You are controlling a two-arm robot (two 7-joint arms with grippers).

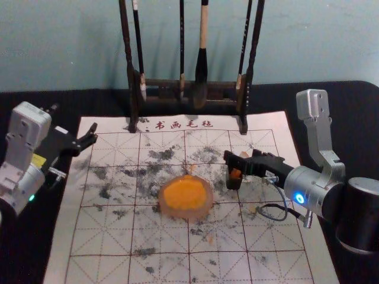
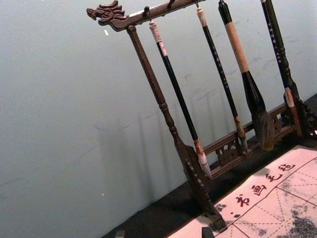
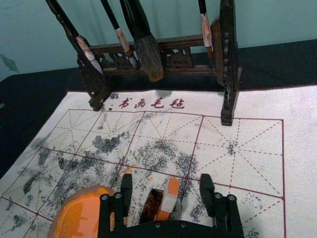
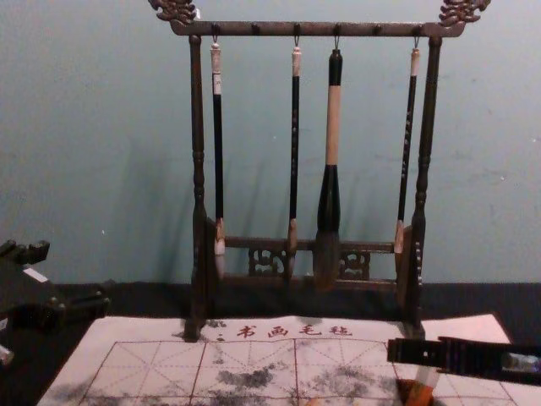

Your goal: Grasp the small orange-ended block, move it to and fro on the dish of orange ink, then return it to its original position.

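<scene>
Over on the right, the right tool (image 1: 238, 163) reaches in above the mat (image 1: 106, 236), and in the head view it crosses right in front of the orange-ended block (image 3: 168, 201), breaking it up into patches! Down in the chest view the lower edge cuts the block off, along with the dark holder (image 3: 150, 206) by it; whether those two touch, I can't tell. The right wrist view crops the dish (image 1: 208, 209) too, one finger covering part of its orange ink (image 1: 185, 194)

But that same wrist view opens it right up: the right tool's fingers are wide, the block between them, a gap on either side. The head view answers with the whole dish, just to the left of the block and holder. The left wrist view brings out a carved dragon head on the rack (image 1: 163, 83), and the chest view lines up four hanging brushes (image 4: 332, 127)

Room to move? The rack stands across the mat's far edge, with open mat between it and the dish. Away at the left edge waits the left tool (image 1: 74, 120), parked with its fingers wide, a good stretch of mat between it and the dish
</scene>
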